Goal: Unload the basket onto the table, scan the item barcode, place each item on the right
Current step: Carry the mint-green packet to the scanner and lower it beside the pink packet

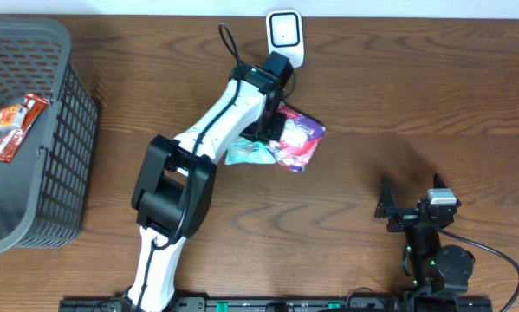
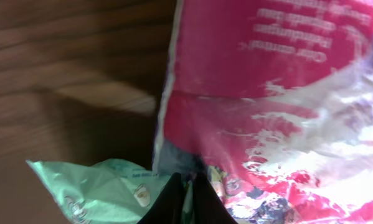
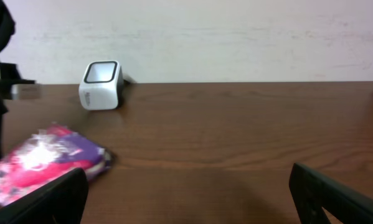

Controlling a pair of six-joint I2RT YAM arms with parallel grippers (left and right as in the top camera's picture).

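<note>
Two snack bars lie in the grey basket (image 1: 68, 173) at the left edge, well apart from the work. Right of it, the left gripper (image 2: 187, 190) reaches to the far middle of the table (image 1: 415, 104). Its jaws are clenched, apparently pinching the left edge of the pink packet (image 1: 301, 137). A teal packet (image 1: 244, 154) sits just beside the fingertips on their left, and I cannot tell whether it is caught too. The pink packet lies near the white scanner (image 1: 285, 35), a little nearer and to its right, and is not yet held up to the scanner's window. The step in hand looks like getting hold of the item on the table. The next move calls for turning the packet so its barcode, not visible here, faces the window. At the near right, the right gripper (image 3: 189, 199) rests with its jaws spread wide and holds nothing.
</note>
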